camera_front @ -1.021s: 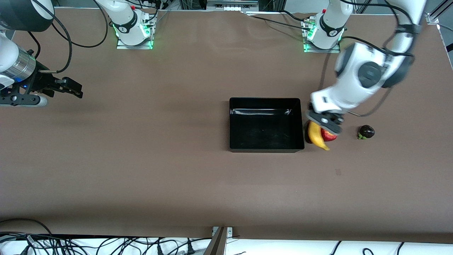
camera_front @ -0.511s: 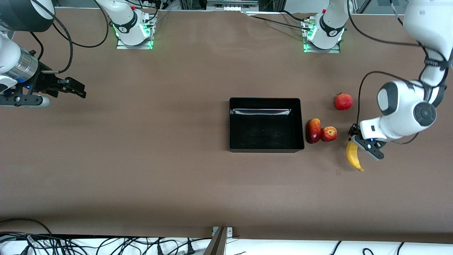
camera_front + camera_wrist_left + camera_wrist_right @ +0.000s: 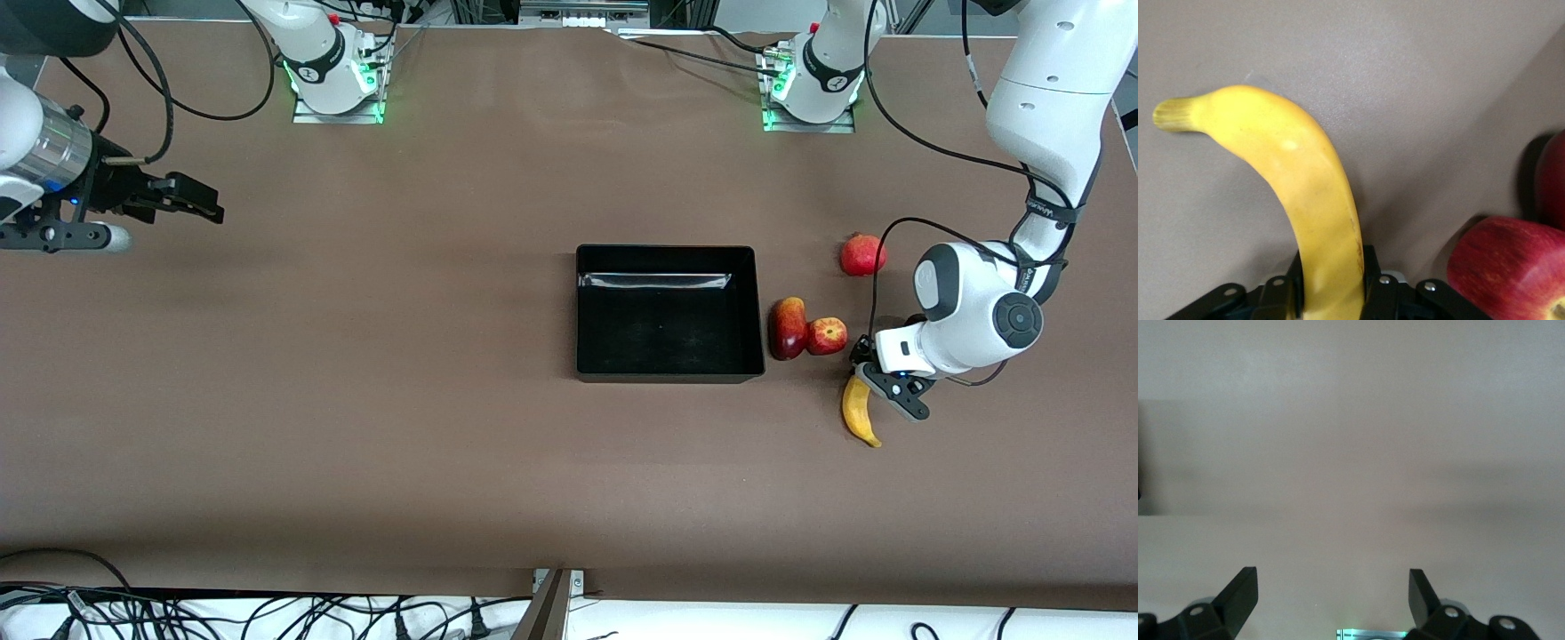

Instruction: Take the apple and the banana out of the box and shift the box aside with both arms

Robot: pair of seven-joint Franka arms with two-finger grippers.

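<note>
This is a robotics lab, not a home or a shop. Two white jointed robot arms are bolted to metal base plates (image 3: 338, 108) lit by green indicator lights (one plate toward each arm's end) on a wide table covered in plain brown matting (image 3: 400, 427). Loose black cables (image 3: 267, 613) lie in a tangle along the table's edge nearest the front camera, and aluminium framing rails (image 3: 578, 13) run along the edge by the bases.

You see a yellow banana (image 3: 859, 415), a red apple (image 3: 827, 336) with yellowish patches, a glossy black box (image 3: 667, 311), a brown table (image 3: 356, 400).
</note>
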